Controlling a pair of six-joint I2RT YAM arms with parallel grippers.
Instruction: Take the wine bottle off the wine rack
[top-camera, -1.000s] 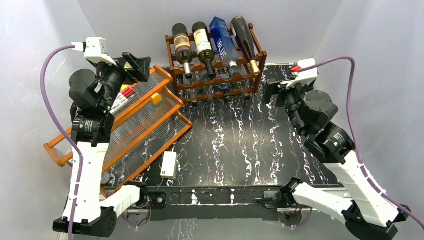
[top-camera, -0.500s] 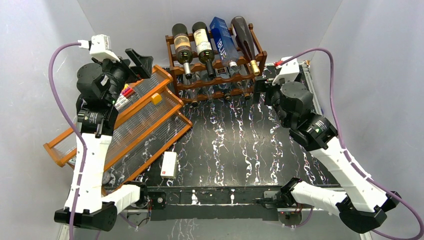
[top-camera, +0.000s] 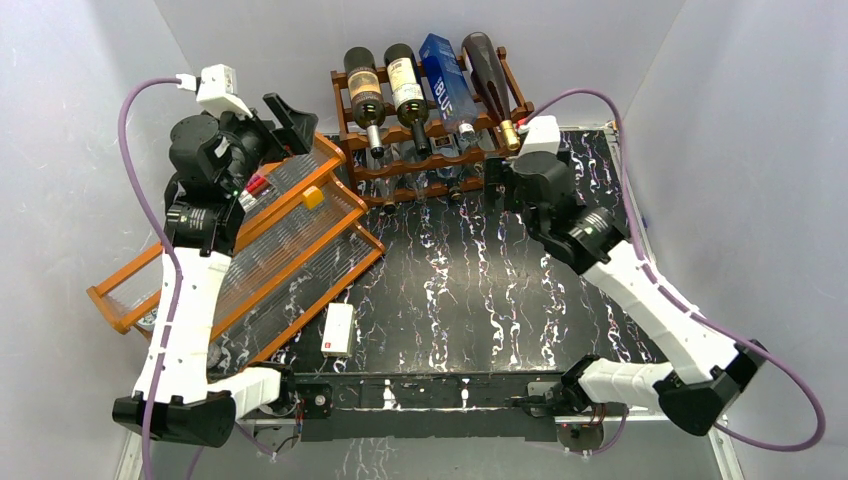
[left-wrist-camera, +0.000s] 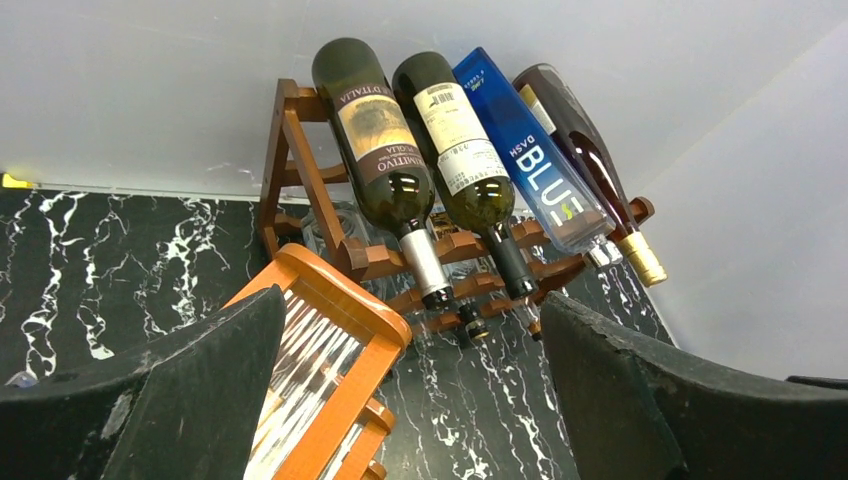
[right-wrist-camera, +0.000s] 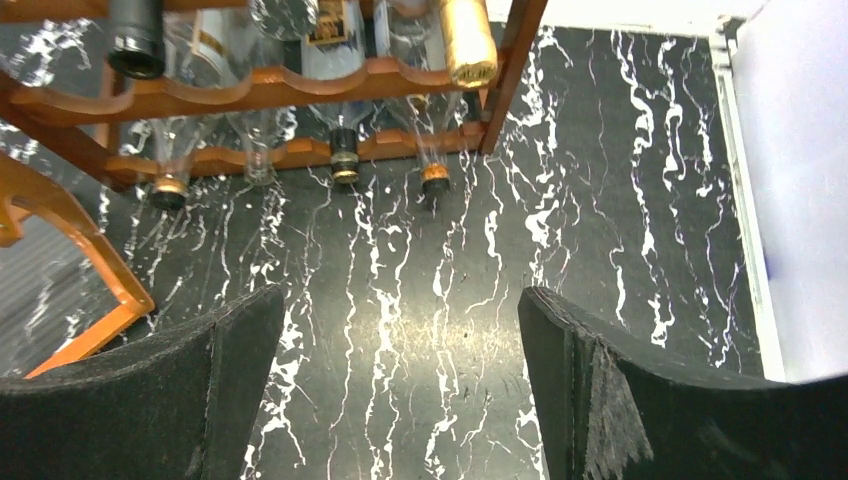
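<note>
Rack: wine rack (top-camera: 440, 138) stands at the far middle of the black marbled surface (top-camera: 480, 290), close to the back wall.
Top tier: four bottles lie side by side, necks sloping toward the arms: brown-label wine bottle (top-camera: 362, 85), white-label wine bottle (top-camera: 405, 85), blue bottle (top-camera: 445, 75), and dark red bottle (top-camera: 490, 70) with its gold foil cap (right-wrist-camera: 468, 45).
Lower tiers: clear bottles (right-wrist-camera: 343, 150) fill the rails below, their necks poking out in front.
Neighbours: orange-framed tray (left-wrist-camera: 350, 295) lies tilted on the left, with a small yellow piece (top-camera: 313, 197) on it. A white box (top-camera: 339, 329) lies near the front edge.
Obstruction, left: the tray's far corner sits just beside the rack's left front post, between the left jaws and the lower rails.
Obstruction, right: the rack's right front post stands just beside the gold foil cap.
Left jaws: spread wide, holding nothing, raised over the tray's far end and facing the top tier.
Right jaws: spread wide, holding nothing, just in front of the rack's right end, near the gold foil cap and apart from it.
Change, right arm: a second ago it was already near the rack's right end; now it is lower and a little further left.
Change, left arm: it is slightly lower than before.
Unchanged: rack, bottles, tray and white box lie as before.
</note>
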